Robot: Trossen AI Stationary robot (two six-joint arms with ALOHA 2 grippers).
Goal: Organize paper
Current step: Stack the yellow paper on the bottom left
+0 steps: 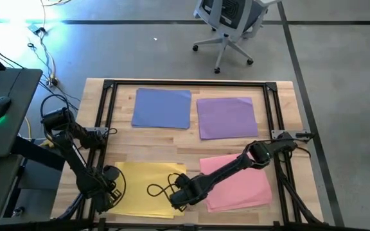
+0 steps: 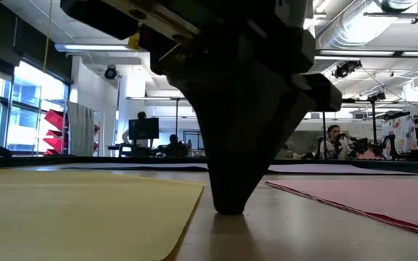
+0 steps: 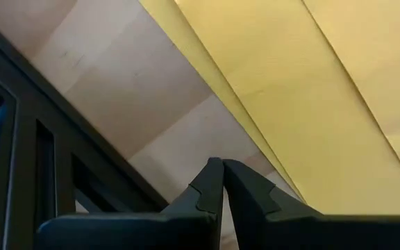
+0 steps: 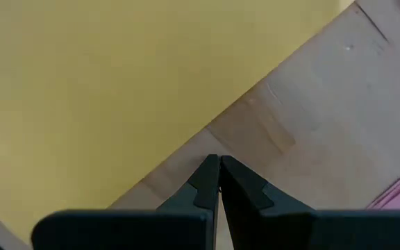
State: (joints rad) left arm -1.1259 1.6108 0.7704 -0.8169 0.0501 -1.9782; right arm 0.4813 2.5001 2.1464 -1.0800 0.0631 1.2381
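Right hand closed beside yellow paper.

Left gripper: fingers pressed together, nothing between them, tips over bare wood.
Yellow paper: several sheets, edges slightly fanned, just beside the fingertips.
Tabletop: light wood planks.
Black frame: runs along the tabletop's edge.

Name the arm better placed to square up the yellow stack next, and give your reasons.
Probably the right. Its claw, shut, sits on bare wood at the yellow paper's right edge, between it and the pink paper. The left claw, also shut, sits beside the yellow stack's left edge near the frame, with less room.
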